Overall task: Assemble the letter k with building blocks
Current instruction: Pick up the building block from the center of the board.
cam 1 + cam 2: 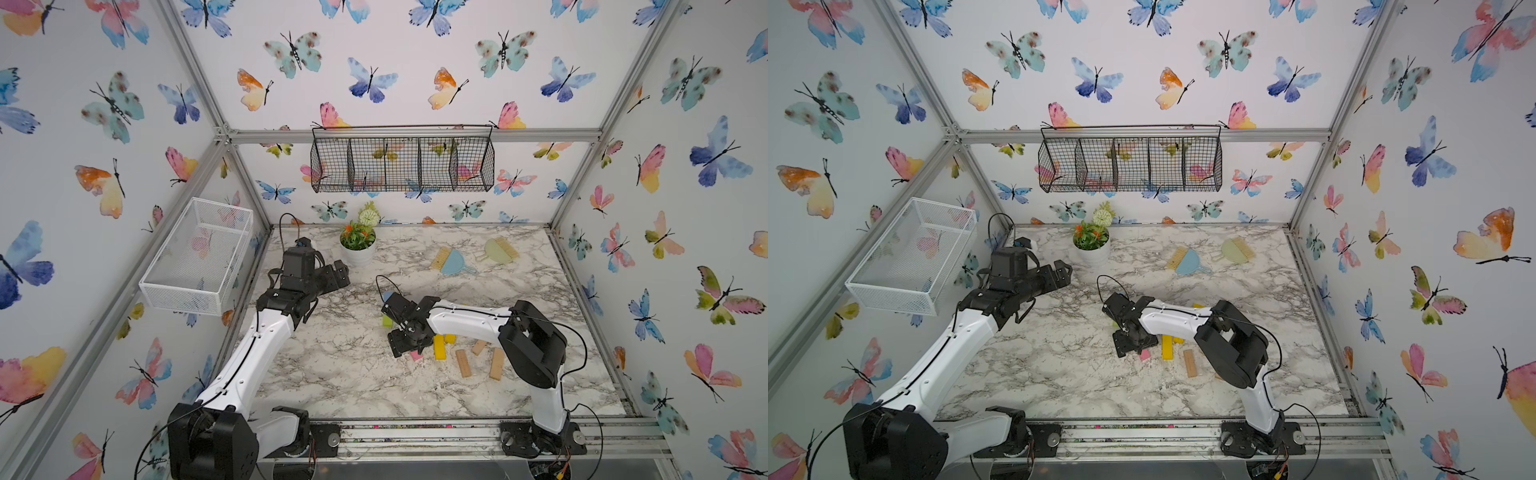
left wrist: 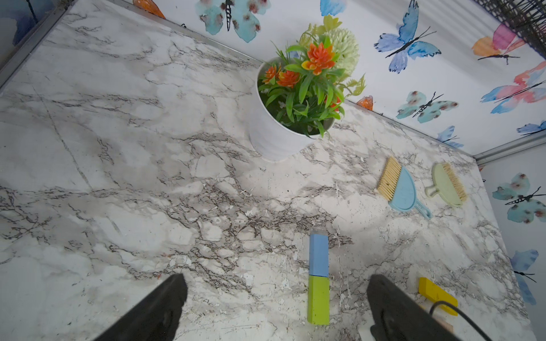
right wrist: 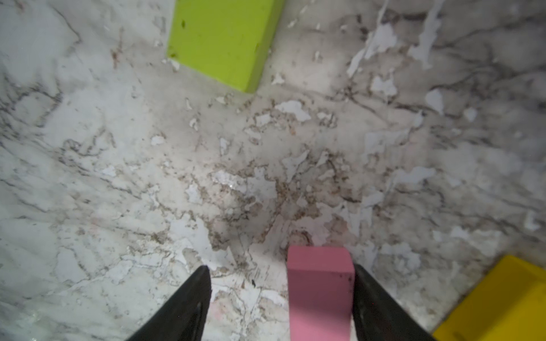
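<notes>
Marble table (image 1: 332, 374), aluminium frame rails on all four edges, butterfly-print walls. Far left: one white wire basket (image 1: 199, 253) on the left wall above the rail, left arm (image 1: 249, 357) beside it. Left end effector (image 2: 276, 279) hangs over the back-left of the table, near the one plant pot (image 1: 358, 254), fingers wide apart, nothing between them. Open marble from the left rail to mid-table and along the whole front edge. Mid-table: one blue block (image 2: 319, 254) and one green block (image 2: 318, 299) lie flat, end to end, touching, in one straight line. Just in front of them the right end effector (image 3: 280, 267) is down at the surface, straddling the one pink block (image 3: 319, 295). The block sits against one finger with a visible gap to the other, so apart, not clamped. Right of pink: yellow blocks (image 1: 439, 347), three counted. One lies just beside pink, one pokes out from under the right arm (image 1: 469, 318), one is behind the forearm. Then tan blocks (image 1: 463, 363), three in view, lying at different angles, the arm's elbow right beside the rightmost. Back right: two dustpans with brushes, blue dustpan (image 1: 455, 264) and green dustpan (image 1: 496, 251), near each other, well apart from the blocks. One black wire basket (image 1: 401, 160) on the back wall. Open marble strip along the right rail.
</notes>
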